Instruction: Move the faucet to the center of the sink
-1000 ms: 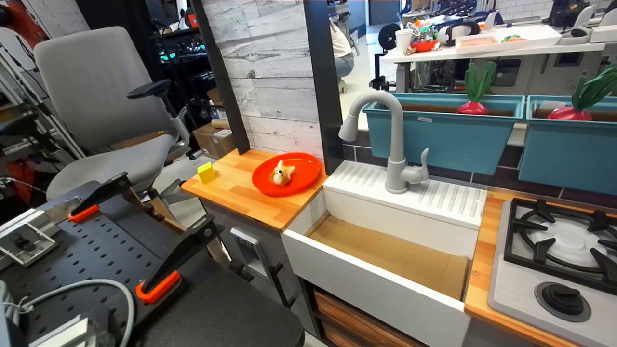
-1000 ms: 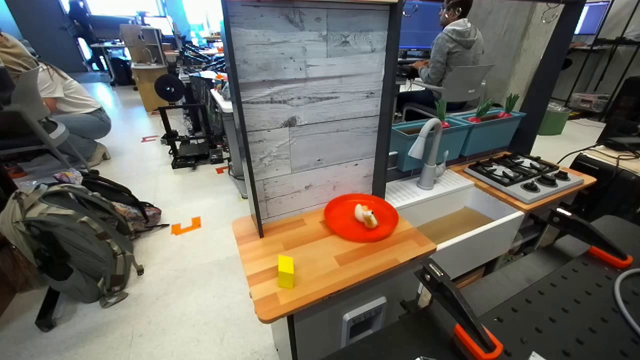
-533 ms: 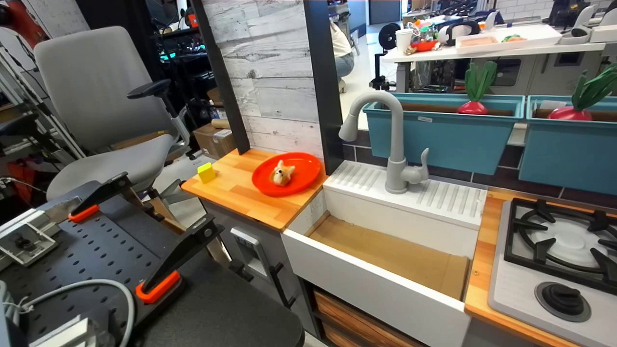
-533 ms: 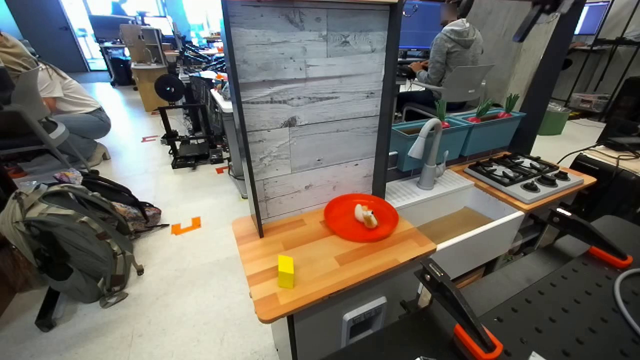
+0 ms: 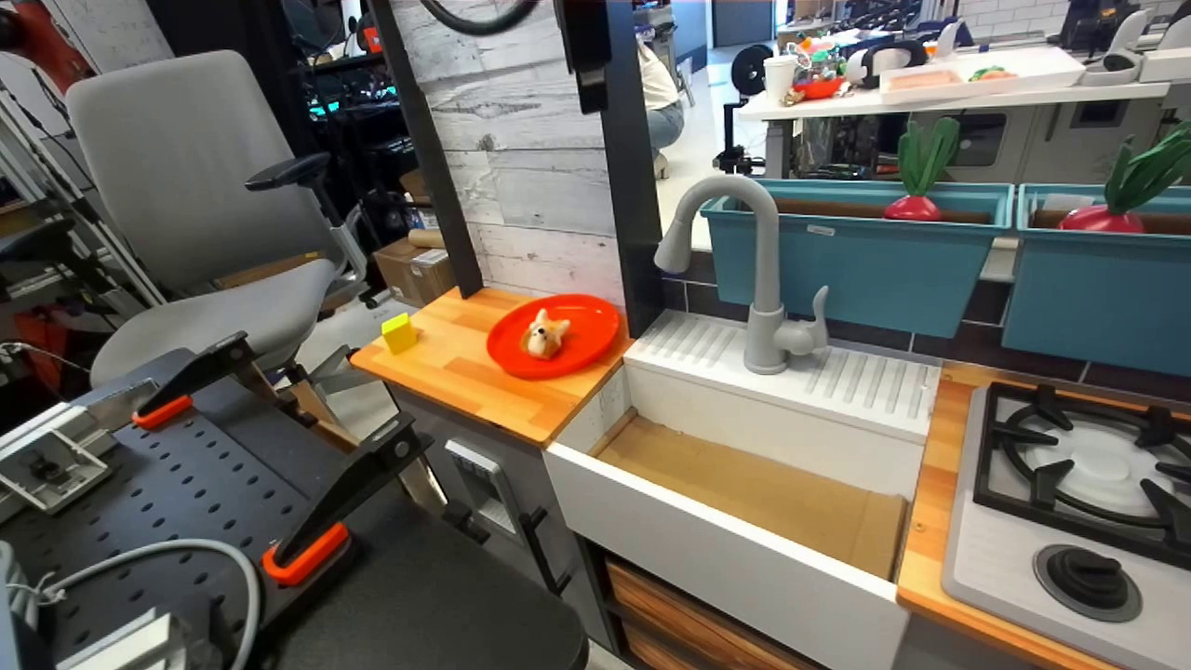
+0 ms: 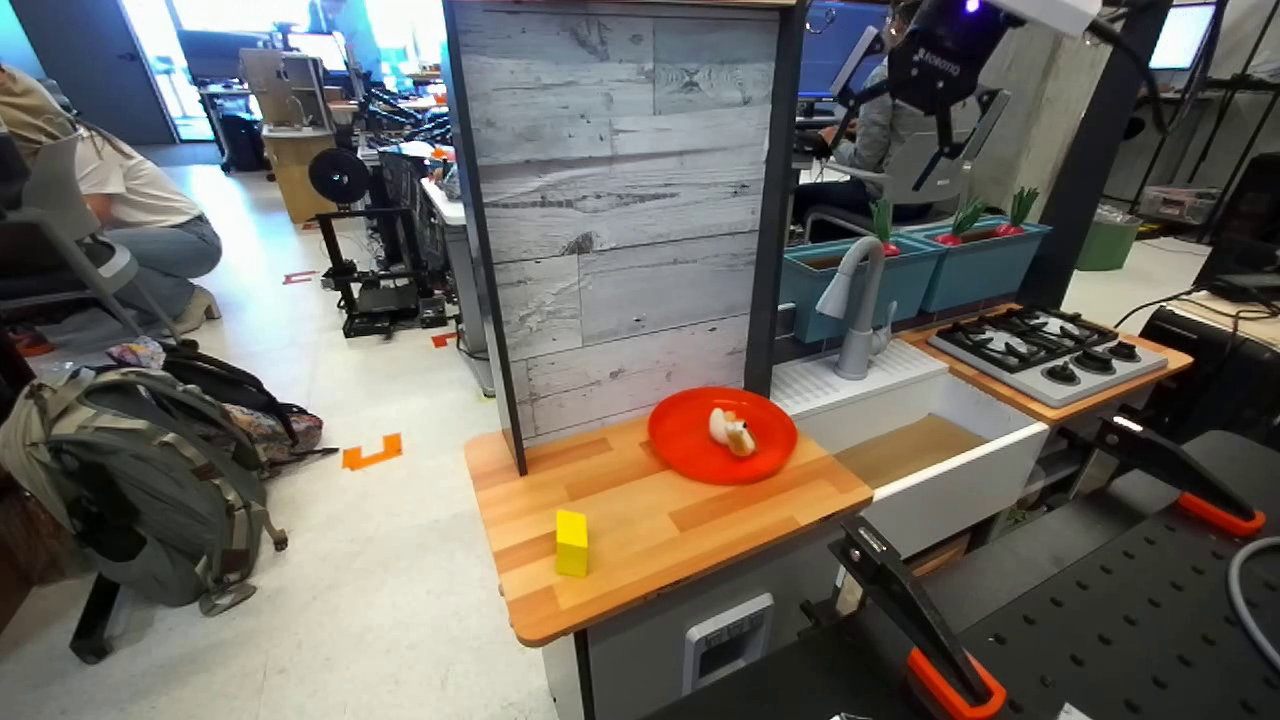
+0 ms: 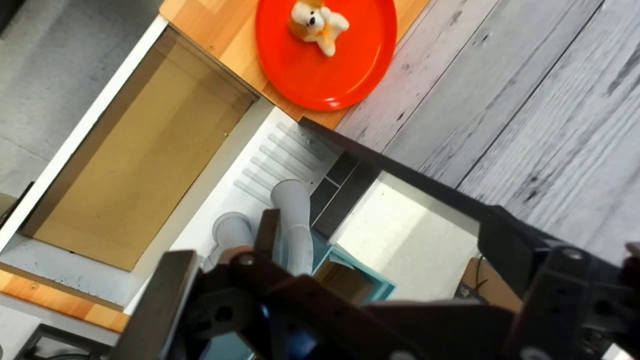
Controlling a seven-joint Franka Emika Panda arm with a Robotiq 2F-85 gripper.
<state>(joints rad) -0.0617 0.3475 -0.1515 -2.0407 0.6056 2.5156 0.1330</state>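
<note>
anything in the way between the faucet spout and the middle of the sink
Nothing visible: in both exterior views, only open space lies between the faucet spout and the middle of the sink.

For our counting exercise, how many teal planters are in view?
2 in both exterior views: a planter behind the faucet, a second planter behind the stovetop. More may be hidden.

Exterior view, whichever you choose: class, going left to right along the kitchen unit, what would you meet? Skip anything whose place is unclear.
In both exterior views: yellow block, red plate, faucet, stove.
</note>
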